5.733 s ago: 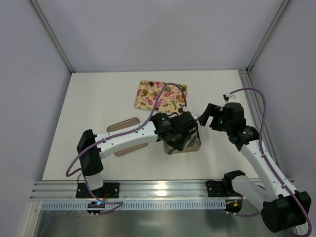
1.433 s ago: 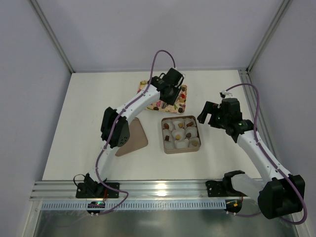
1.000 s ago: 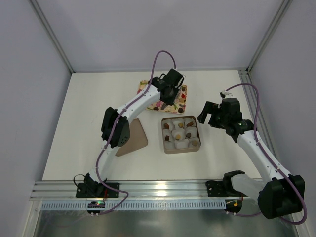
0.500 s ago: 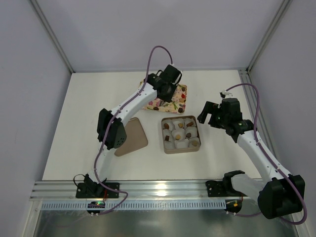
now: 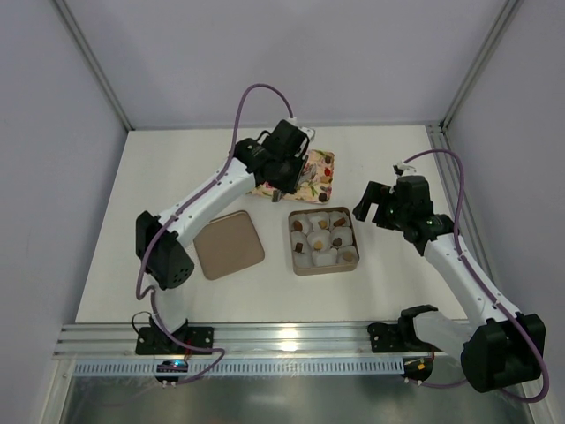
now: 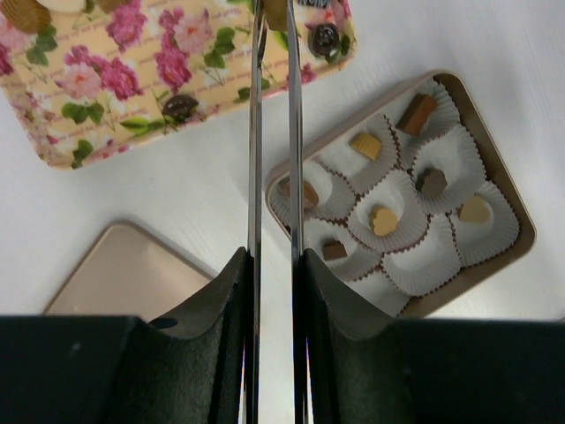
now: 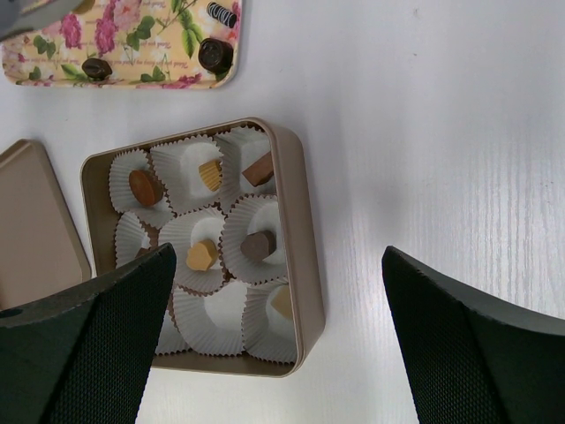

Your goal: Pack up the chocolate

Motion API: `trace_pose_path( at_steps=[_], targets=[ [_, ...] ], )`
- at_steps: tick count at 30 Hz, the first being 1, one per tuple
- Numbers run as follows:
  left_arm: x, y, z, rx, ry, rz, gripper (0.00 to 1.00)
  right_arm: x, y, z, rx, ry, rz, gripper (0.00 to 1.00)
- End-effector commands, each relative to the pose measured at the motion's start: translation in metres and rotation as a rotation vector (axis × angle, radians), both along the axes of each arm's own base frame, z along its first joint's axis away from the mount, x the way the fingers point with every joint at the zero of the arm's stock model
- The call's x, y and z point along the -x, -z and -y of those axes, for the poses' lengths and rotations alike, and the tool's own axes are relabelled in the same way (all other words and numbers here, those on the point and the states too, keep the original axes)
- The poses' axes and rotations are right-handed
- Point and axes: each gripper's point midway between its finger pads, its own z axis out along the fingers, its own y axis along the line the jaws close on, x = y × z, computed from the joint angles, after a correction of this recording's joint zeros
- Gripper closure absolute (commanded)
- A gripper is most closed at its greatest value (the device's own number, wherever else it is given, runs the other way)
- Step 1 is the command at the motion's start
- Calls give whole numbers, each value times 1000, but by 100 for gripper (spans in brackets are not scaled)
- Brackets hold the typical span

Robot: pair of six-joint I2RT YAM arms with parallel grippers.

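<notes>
Reference object: gold tin (image 5: pixel 325 272), standing open on the white table (image 5: pixel 168 177).

1. Chocolate (image 7: pixel 201 256) in the tin: seven pieces are visible, each in a white paper cup (image 7: pixel 231 311). They include a round brown one (image 7: pixel 146 187), a brown bar (image 7: pixel 259 168) and a tan heart (image 6: pixel 383 220).
2. Floral tray (image 5: pixel 311 187): it lies beyond the tin on the far side and is separated from it by a strip of table. Loose pieces remain on it. A dark round one (image 7: pixel 214 55) sits at the corner nearest the tin, and a dark oval one (image 7: pixel 97 68) lies further left along the near edge.
3. Tin lid (image 5: pixel 229 245): it lies flat to the left of the tin, not touching it.
4. Left gripper (image 5: pixel 279 187): it is positioned over the near edge of the floral tray, beyond the tin's far left corner. Its jaws are drawn close together. A small tan piece (image 6: pixel 275 12) is pinched between the fingertips at the top edge of the wrist view.
5. Right gripper (image 5: pixel 364 205): it is positioned to the right of the tin, above the table. Its fingers (image 7: pixel 88 344) are spread wide with nothing between them.
</notes>
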Motion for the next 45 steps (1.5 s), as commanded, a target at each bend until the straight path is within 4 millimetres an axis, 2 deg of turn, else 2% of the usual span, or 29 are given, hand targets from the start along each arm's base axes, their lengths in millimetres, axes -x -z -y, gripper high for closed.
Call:
trace_pose_path(
  at_steps=[1, 4, 7, 11, 14, 22, 32, 45],
  targets=[
    [38, -28, 1, 72, 40, 4, 80, -7, -25, 0, -11, -3, 83, 2],
    [65, -30, -6, 73, 64, -5, 80, -5, -24, 1, -11, 3, 84, 2],
    [93, -23, -5, 56, 103, -30, 80, -2, -23, 1, -13, 5, 80, 2],
    [135, -25, -5, 48, 176, -40, 80, 1, -23, 2, -20, 8, 79, 2],
    [158, -20, -5, 38, 213, -61, 80, 2, -24, 1, -26, 11, 82, 2],
    [196, 2, 1, -4, 323, -126, 80, 5, -24, 3, -27, 19, 79, 2],
    [212, 22, 12, -43, 378, -161, 78, 8, -22, 5, -20, 25, 75, 2],
    [210, 41, 16, -87, 376, -175, 73, 8, -21, 4, -23, 25, 74, 2]
  ],
)
